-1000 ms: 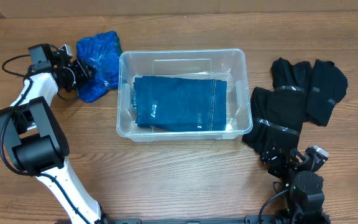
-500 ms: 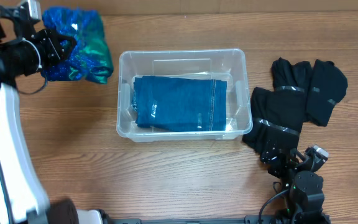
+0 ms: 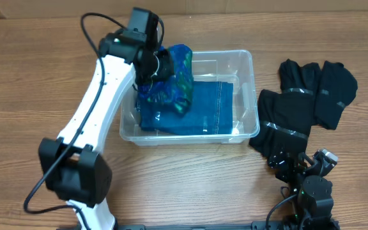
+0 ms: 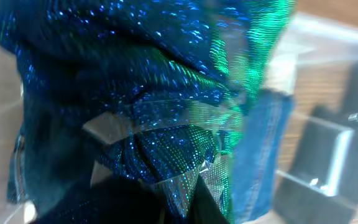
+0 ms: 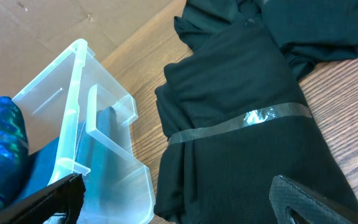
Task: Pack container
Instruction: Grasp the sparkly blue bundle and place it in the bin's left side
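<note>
Container (image 3: 235,53) sits mid-tabletop (image 3: 43,83), folded denim (image 3: 213,108) already inside. My left pincer (image 3: 160,69) is clamped on the sparkly blue-green cloth (image 3: 177,86), holding it over the container's left half, not yet released. My right pincer (image 5: 178,186) stands spread and empty beside the black garments (image 3: 308,102), which lie outside, evidently unpacked.

No lettering, brand, number or sign can be read on the sparkly blue cloth (image 3: 174,86) clamped in the left gripper (image 3: 161,70), nor on the container (image 3: 190,138) beneath it.
</note>
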Action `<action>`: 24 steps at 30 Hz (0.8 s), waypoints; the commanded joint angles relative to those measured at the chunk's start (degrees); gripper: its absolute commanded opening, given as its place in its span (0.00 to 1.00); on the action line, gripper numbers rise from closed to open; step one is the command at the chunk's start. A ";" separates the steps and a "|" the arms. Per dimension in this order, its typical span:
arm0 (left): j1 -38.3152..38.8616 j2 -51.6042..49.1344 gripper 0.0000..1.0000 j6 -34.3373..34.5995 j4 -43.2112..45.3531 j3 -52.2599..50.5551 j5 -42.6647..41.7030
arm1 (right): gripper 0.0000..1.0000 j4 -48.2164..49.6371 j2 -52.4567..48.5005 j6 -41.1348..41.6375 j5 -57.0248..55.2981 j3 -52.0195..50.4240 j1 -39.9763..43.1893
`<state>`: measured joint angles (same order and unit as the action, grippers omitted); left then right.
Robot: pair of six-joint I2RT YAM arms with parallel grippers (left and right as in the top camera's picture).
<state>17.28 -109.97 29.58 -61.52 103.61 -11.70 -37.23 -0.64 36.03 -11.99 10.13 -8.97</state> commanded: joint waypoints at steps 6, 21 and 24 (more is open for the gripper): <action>-3.58 9.92 0.29 -2.58 -14.19 0.39 9.01 | 1.00 -0.15 0.42 0.24 -0.33 -0.85 0.37; 1.97 -16.39 0.39 -7.43 -8.46 0.35 6.93 | 1.00 -0.15 0.42 0.24 -0.33 -0.85 0.37; 1.75 -16.87 0.35 -7.72 -6.58 0.87 3.87 | 1.00 -0.15 0.42 0.24 -0.33 -0.85 0.37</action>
<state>19.35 -122.83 22.31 -70.28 105.16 -5.21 -37.21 -0.64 36.05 -11.99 10.13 -8.97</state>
